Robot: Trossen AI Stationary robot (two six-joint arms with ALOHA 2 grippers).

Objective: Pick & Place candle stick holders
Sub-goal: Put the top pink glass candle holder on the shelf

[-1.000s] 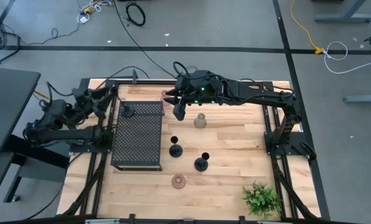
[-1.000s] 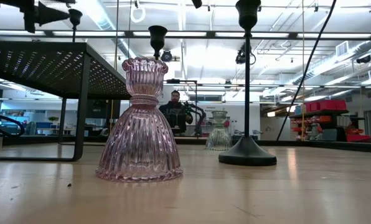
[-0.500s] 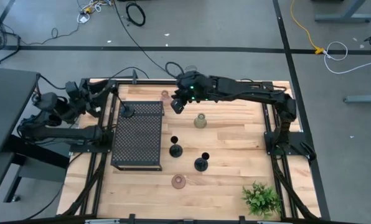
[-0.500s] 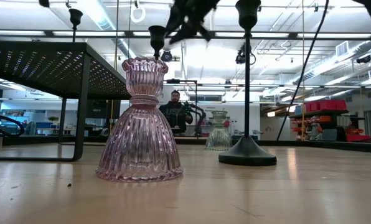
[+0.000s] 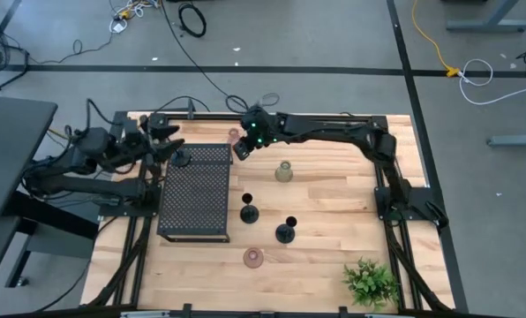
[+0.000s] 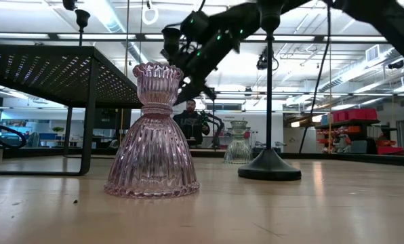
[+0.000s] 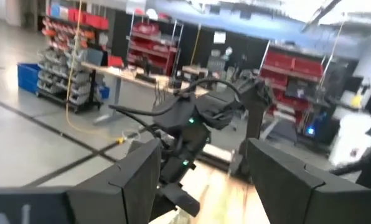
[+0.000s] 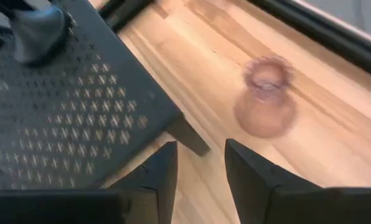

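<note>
At worktop [image 5: 334, 203] far edge, just past stand [image 5: 195, 190] corner: pink holder [image 5: 236, 135], upright, axis vertical. R claw [image 5: 243, 147] just beside it, on near side, jaws parted, empty; wrist view shows holder [image 8: 264, 104] ahead, apart from fingers [image 8: 154, 176]. L claw [image 5: 169, 141] parted, empty, by black holder [image 5: 182, 159] on stand. R arm nearer. Bare wood; workshop shelving behind.

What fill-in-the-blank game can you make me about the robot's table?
The leafy plant in the corner is ___.
One ___ candle holder stands on top of the perforated stand.
The right end effector hangs close to a ___ glass holder.
Missing words: green, black, pink.
</note>
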